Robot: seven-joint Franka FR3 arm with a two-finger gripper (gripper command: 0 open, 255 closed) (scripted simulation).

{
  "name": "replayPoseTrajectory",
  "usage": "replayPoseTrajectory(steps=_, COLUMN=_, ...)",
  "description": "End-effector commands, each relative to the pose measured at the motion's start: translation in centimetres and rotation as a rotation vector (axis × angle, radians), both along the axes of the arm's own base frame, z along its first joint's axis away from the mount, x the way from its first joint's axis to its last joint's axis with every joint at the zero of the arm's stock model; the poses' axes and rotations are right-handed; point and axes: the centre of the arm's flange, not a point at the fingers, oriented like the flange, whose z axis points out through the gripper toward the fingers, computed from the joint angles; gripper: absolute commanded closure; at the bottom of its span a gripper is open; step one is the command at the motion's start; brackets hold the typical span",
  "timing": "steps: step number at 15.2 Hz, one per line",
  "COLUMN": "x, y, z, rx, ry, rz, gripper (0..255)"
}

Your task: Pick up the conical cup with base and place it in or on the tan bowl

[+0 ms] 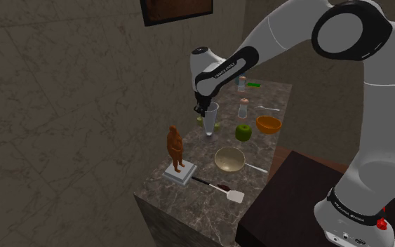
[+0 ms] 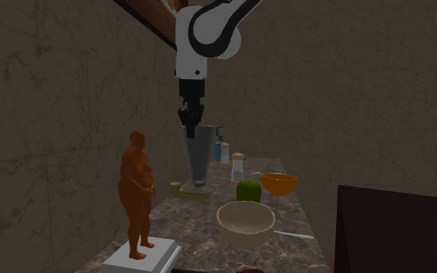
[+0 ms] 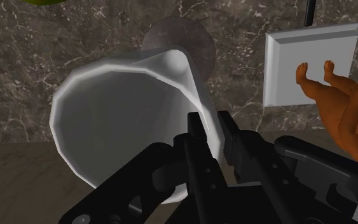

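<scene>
Your gripper (image 1: pixel 200 109) (image 2: pixel 191 120) (image 3: pixel 210 124) hangs over the conical cup (image 1: pixel 210 119) (image 2: pixel 197 159) (image 3: pixel 126 108) with its fingers narrow, pinching the cup's rim wall: one inside the mouth, one outside. The pale cup stands upright on the bench (image 1: pixel 182 200), well beyond the tan bowl (image 1: pixel 229 159) (image 2: pixel 245 221) on the wall side. Its round base sits at bench level, but you cannot tell whether it still touches. A green apple (image 1: pixel 243 132) (image 2: pixel 248 190) lies just past the tan bowl, with an orange bowl (image 1: pixel 268 124) (image 2: pixel 279 183) further on. The brown figurine (image 1: pixel 175 147) (image 2: pixel 137 190) (image 3: pixel 343 108) stands on a white plinth (image 1: pixel 180 172) at the tan bowl's left in the shoulder view.
</scene>
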Motion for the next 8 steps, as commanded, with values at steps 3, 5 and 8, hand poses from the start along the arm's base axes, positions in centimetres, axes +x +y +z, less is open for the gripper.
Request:
replayPoseTrajectory(steps=3, x=0.0, y=0.0, z=2.2, rx=0.000, ry=-0.001, rz=0.000, gripper=255)
replayPoseTrajectory(steps=5, x=0.0, y=0.0, z=3.3, rx=0.000, ry=-0.001, rz=0.000, gripper=255)
replayPoseTrajectory(steps=8, x=-1.2, y=0.2, z=4.6, rx=0.000, ry=-0.001, rz=0.000, gripper=255)
